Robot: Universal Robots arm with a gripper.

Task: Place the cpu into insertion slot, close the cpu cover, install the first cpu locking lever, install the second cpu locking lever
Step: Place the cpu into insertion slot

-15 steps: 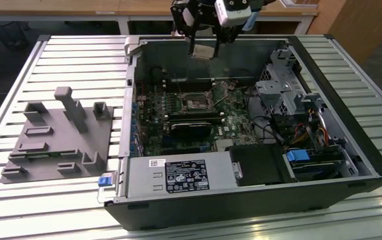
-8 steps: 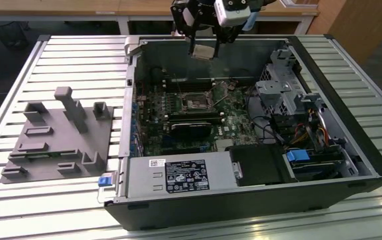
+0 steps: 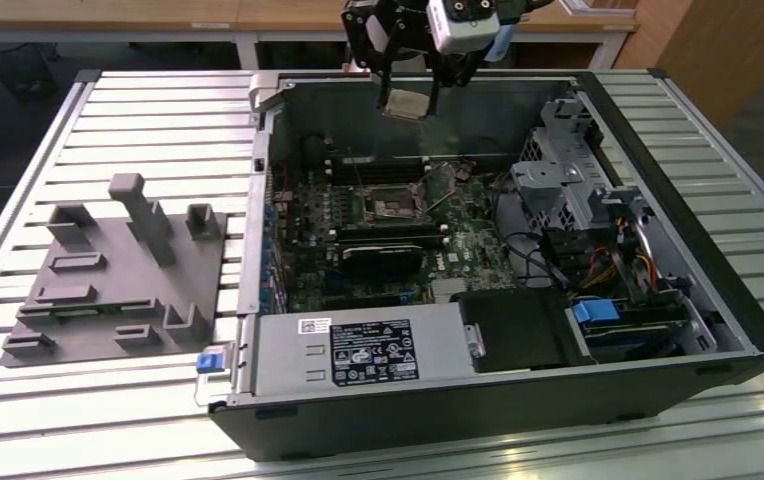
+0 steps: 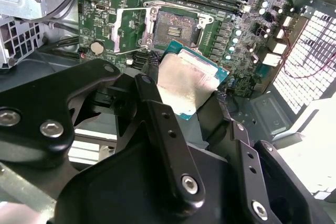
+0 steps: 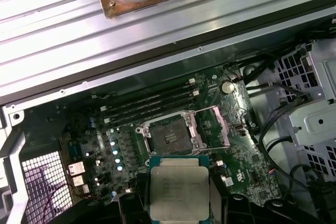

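Cpu (image 3: 405, 104): one chip, clamped between the two jaws of your gripper (image 3: 409, 92), upper centre of the exterior view, above the open computer case (image 3: 489, 420). You see one insertion slot (image 3: 392, 208) mid-frame, bare. Its one cpu cover (image 3: 446, 178) stands raised just beside it.

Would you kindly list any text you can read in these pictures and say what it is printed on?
None can be read.
Black label on the power supply: print too small.
White sticker beside it: too small.
Print on the cpu top: faint and blurred.
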